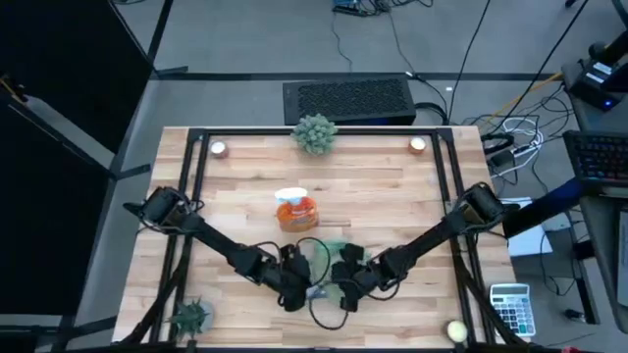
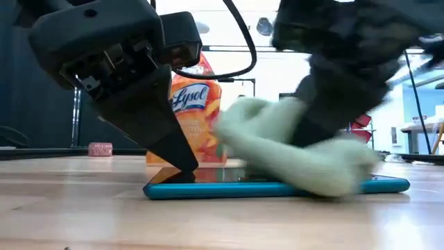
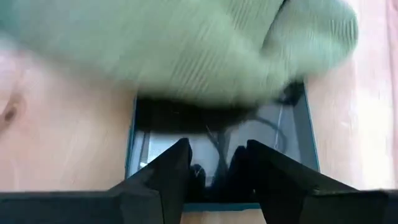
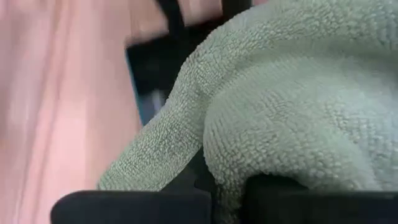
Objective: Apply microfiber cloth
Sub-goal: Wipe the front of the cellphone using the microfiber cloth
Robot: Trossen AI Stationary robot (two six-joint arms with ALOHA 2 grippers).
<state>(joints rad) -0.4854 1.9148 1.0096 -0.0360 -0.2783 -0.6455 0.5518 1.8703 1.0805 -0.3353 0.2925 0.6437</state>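
Currently right gripper (image 2: pixel 316 135) clenched on bunched pale sage-green microfiber cloth (image 2: pixel 305 156) atop flat dark teal-edged tablet (image 2: pixel 208 189); left gripper (image 3: pixel 214 171) released, fingertips pinning tablet's edge.

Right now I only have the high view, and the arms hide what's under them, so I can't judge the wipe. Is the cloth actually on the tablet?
Observer: Yes. The low view shows the microfiber cloth bunched on the tablet, toward the right arm's end.
Operator: Is the right tool gripping it?
Observer: The right wrist view shows cloth pinched between the right tool fingers.
Operator: And the left tool?
Observer: The left tool has its fingers apart, tips pressing the tablet's other end.
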